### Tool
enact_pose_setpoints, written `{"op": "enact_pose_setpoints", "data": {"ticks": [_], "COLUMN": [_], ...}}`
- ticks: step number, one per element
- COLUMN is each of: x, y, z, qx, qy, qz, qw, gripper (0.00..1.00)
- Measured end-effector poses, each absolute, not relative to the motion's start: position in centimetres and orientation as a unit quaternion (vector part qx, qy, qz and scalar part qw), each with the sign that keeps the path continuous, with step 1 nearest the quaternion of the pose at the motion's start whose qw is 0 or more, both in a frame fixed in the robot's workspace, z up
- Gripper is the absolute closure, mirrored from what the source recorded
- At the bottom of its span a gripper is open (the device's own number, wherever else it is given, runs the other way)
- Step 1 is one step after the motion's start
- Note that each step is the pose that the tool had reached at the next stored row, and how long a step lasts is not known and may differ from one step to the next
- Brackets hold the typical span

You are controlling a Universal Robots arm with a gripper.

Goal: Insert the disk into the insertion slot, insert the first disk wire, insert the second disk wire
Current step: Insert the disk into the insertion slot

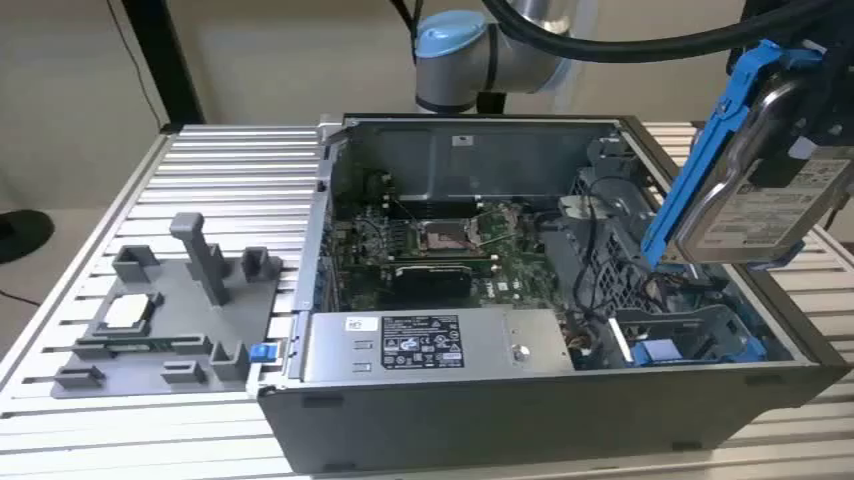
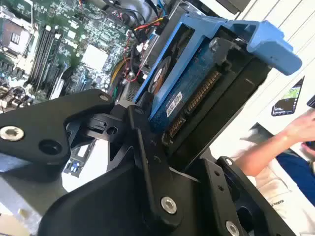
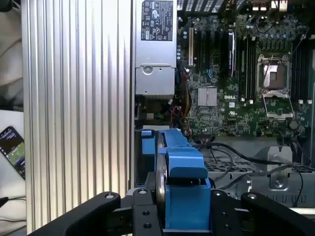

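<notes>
Above the open computer case [image 1: 534, 420], at the exterior view's right, your gripper [image 3: 182, 211] holds the disk [image 1: 767, 200] up in the air. It is tilted on edge with the blue carrier toward the case and the label facing outward. Fingers [image 2: 147, 147] are pinching the disk across its carrier, tight on both sides in both wrist views. The slot [image 1: 694, 330], the grey bay with blue tabs, sits in the near corner of the case on the exterior view's right, below the disk and well apart from it. Nothing is in it. So the step in hand is the first one: the disk is not yet inserted and neither wire is in. Loose cables [image 1: 627, 290] lie just beside the bay; can't tell which are the disk wires. Judgement: seating it calls for squaring the tilted disk to the bay mouth and keeping it off those cables on the way in. The power supply [image 1: 420, 345] is along the near wall and the motherboard [image 1: 441, 250] is behind it; neither is touched. A person's arm [image 2: 275, 142] is off to the side in the second wrist view.
</notes>
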State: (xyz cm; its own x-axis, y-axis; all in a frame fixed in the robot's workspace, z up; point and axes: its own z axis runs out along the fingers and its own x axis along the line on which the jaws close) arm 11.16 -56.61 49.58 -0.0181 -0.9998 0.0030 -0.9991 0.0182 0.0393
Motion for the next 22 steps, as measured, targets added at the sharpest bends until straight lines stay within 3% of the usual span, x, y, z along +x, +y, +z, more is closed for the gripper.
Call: {"op": "enact_pose_setpoints", "data": {"ticks": [22], "x": [11.2], "y": [-56.6], "z": [48.3], "qx": [0.699], "qy": [-0.715], "qz": [-0.012], "qw": [0.013], "gripper": [1.0]}}
